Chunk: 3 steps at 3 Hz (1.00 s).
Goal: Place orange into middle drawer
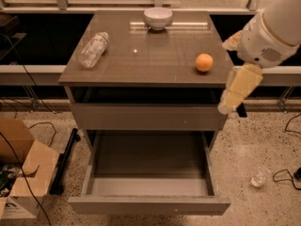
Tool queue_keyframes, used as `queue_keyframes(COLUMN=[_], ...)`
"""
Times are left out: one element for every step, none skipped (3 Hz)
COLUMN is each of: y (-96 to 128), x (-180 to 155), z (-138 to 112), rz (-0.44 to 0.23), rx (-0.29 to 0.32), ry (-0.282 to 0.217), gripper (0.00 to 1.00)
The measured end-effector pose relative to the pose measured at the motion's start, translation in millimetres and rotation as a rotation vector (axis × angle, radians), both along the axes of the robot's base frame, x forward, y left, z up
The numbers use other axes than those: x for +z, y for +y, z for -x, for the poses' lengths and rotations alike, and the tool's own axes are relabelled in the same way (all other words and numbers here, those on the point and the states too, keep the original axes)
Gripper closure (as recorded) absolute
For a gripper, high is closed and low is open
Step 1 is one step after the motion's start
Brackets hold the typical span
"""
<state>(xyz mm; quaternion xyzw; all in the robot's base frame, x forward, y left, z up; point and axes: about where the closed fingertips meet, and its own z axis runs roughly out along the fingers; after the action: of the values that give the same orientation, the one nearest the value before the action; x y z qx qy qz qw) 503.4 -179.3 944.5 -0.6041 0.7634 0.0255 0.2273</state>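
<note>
The small round orange fruit (204, 62) is left above the opened grey-brown middle drawer (149, 205) — the cream gripper (236, 91) is held to its right, fully open.

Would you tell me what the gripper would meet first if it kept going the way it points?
The gripper, right of the cabinet, points down and slightly left. It would likely first meet the right wall of the open drawer, or the floor beside it; depth is unclear.
</note>
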Motion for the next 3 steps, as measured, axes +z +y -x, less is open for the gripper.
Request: queue_keyframes(y=[28.9,44.2,45.9], x=[-18.5,-24.3,-35.4], z=[-51.7,-86.6,-126.4], rz=[-0.100,-0.143,-0.140], rx=[0.061,0.087,0.074], ry=[-0.018,-0.036,-0.036], gripper=[0.00,0.00,0.00])
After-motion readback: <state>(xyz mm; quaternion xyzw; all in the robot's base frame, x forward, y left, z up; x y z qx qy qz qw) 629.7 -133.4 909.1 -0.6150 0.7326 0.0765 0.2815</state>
